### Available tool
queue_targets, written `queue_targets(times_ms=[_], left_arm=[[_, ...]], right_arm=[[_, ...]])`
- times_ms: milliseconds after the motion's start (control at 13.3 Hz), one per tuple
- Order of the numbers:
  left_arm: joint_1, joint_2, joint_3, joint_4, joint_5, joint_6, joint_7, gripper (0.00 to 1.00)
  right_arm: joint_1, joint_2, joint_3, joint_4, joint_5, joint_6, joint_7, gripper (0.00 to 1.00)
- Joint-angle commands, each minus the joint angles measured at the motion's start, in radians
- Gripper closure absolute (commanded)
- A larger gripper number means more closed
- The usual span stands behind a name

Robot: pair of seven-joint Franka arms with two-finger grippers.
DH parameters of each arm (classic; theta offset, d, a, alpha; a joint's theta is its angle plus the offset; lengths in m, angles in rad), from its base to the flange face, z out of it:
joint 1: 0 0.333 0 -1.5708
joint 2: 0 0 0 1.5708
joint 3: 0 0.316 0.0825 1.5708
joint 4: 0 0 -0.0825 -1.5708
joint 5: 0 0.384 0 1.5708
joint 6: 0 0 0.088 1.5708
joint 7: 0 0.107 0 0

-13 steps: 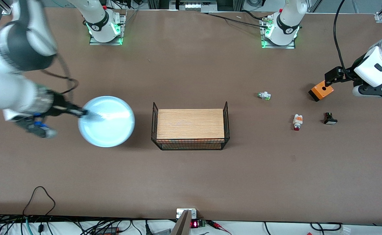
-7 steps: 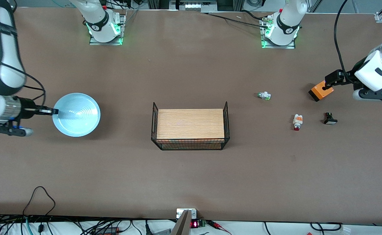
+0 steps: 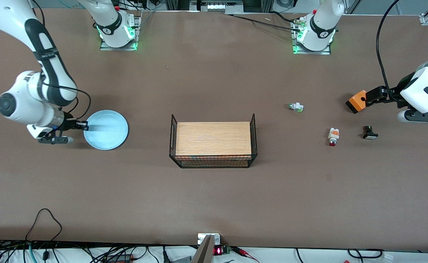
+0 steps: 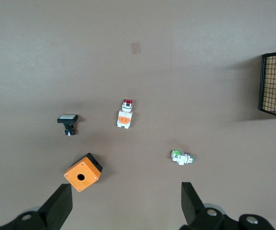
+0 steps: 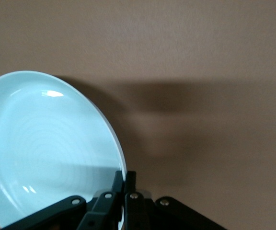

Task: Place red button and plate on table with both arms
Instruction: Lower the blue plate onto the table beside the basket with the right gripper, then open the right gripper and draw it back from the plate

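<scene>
Pinching the plate (image 5: 47,153), right gripper (image 5: 124,179) shows close; left gripper (image 4: 123,203) spread.

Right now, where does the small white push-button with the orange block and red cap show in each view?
Front view: the small white push-button with the orange block and red cap lies on the brown table, beside the black white-capped button.
Left wrist view: mid-frame, red cap pointing away from the open left gripper.
Right wrist view: not in it.
Shared landmark: the orange box.
</scene>
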Motion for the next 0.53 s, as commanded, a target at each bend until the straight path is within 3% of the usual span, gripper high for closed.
queue_targets(times_ms=[0,75,150,451], left_arm=[[-0.003,-0.002,0.005,0.009,0.0,0.001,0.013,0.0],[-0.003,0.001,0.005,0.013,-0.001,0.0,0.013,0.0],[-0.003,-0.001,0.003,0.012,-0.006,-0.003,0.013,0.0],[0.0,-0.008,0.003,-0.002,-0.004,0.004,0.019,0.0]], right_arm=[[-0.025,-0.021,0.013,-0.019,-0.009,0.025,-0.124,0.93],[-0.019,-0.031,0.013,-0.016,0.0,0.02,-0.109,0.23],[-0.023,-0.051,0.014,-0.011,-0.002,0.016,-0.098,0.0],[0.004,-0.116,0.022,0.163,-0.009,-0.304,0.007,0.0]])
